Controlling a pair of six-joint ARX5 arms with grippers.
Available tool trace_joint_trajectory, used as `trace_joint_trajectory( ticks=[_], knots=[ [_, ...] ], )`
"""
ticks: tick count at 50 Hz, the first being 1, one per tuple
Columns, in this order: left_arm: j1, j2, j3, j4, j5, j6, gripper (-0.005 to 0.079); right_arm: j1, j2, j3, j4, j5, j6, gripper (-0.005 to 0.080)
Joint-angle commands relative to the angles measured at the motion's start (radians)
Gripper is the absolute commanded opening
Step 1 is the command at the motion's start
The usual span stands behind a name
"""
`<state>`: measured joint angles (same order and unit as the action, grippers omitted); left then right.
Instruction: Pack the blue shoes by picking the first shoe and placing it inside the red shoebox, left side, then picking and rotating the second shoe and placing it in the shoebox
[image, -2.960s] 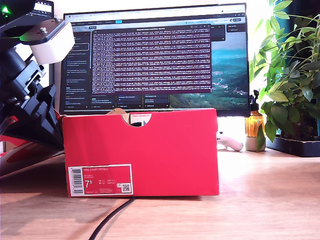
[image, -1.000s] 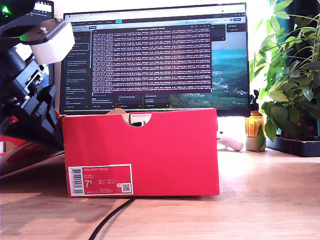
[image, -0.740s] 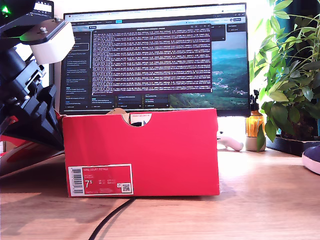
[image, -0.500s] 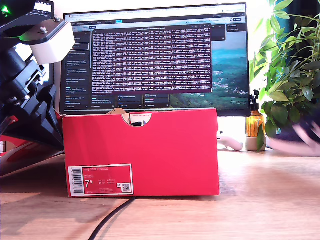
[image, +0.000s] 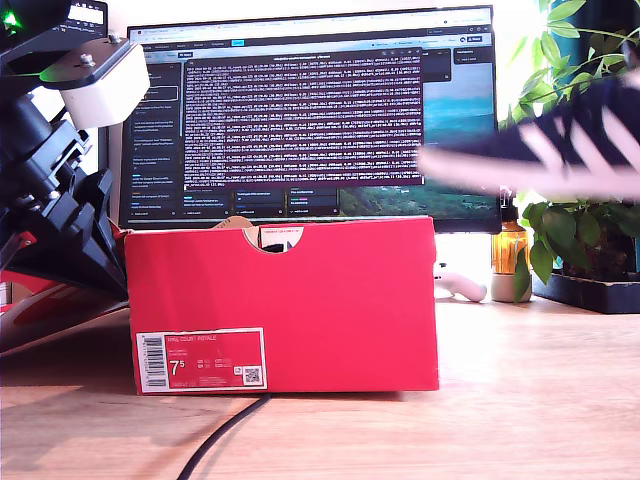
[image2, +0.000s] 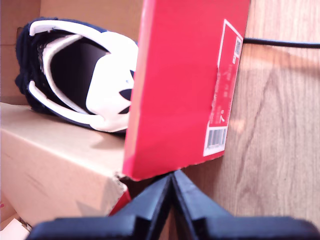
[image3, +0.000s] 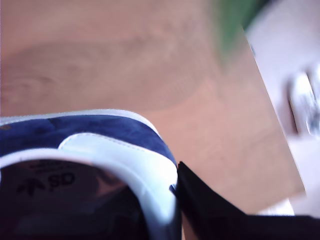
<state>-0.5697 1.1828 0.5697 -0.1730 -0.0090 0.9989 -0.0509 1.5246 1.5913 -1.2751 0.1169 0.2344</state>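
The red shoebox (image: 300, 300) stands open on the wooden table, its white label (image: 200, 360) facing the exterior camera. One blue shoe (image2: 80, 75) lies inside the shoebox (image2: 180, 85), opening toward the first wrist camera. My first gripper (image2: 172, 182) is shut on nothing, just outside the box's labelled end; its arm (image: 60, 200) is at the exterior view's left. A second blue shoe (image: 560, 145), blurred, hangs in the air above the box's right end in the exterior view. My second gripper (image3: 175, 187) is shut on this shoe's (image3: 100, 135) heel collar.
A monitor (image: 310, 110) stands behind the box. At the exterior view's right are a leafy plant (image: 580, 180), an amber bottle (image: 508, 250) and a white object (image: 460, 285). A black cable (image: 225, 435) runs out from under the box. A red lid (image: 50, 310) leans at the exterior view's left.
The second shoe entered from the exterior view's right edge, rose from table height and swung left to hang above the box's right end. The first arm and the box have not moved.
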Motion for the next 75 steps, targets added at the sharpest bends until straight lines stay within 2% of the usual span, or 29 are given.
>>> trace_joint_trajectory(
  ticks=[1,9,19,26,30,36,47,59,75],
  knots=[
    [-0.002,0.009,0.006,0.014,0.002,0.003,-0.0018,0.005,-0.003,0.065,0.050,-0.051,-0.043,-0.0011],
    [-0.002,0.009,0.006,0.014,0.002,0.003,-0.0018,0.005,-0.003,0.161,0.173,-0.169,-0.088,-0.0011],
    [-0.002,0.009,0.006,0.014,0.002,0.003,-0.0018,0.026,-0.003,0.192,0.287,-0.305,-0.378,-0.0011],
    [-0.002,0.009,0.006,0.014,0.002,0.003,-0.0018,0.037,0.002,0.192,0.355,-0.394,-0.465,-0.0011],
    [-0.002,0.009,0.006,0.014,0.002,0.003,-0.0018,0.062,0.002,0.192,0.407,-0.415,-0.581,-0.0011],
    [-0.002,0.009,0.006,0.014,0.002,0.003,-0.0018,0.111,0.003,0.192,0.472,-0.451,-0.664,-0.0011],
    [-0.002,0.009,0.006,0.014,0.002,0.003,-0.0018,0.221,0.034,0.192,0.558,-0.459,-0.829,-0.0011],
    [-0.002,0.009,0.006,0.014,0.002,0.003,-0.0018,0.328,0.111,0.192,0.639,-0.447,-0.899,-0.0011],
    [-0.002,0.009,0.006,0.014,0.002,0.003,-0.0018,0.390,0.224,0.192,0.702,-0.418,-0.949,-0.0011]
  ],
)
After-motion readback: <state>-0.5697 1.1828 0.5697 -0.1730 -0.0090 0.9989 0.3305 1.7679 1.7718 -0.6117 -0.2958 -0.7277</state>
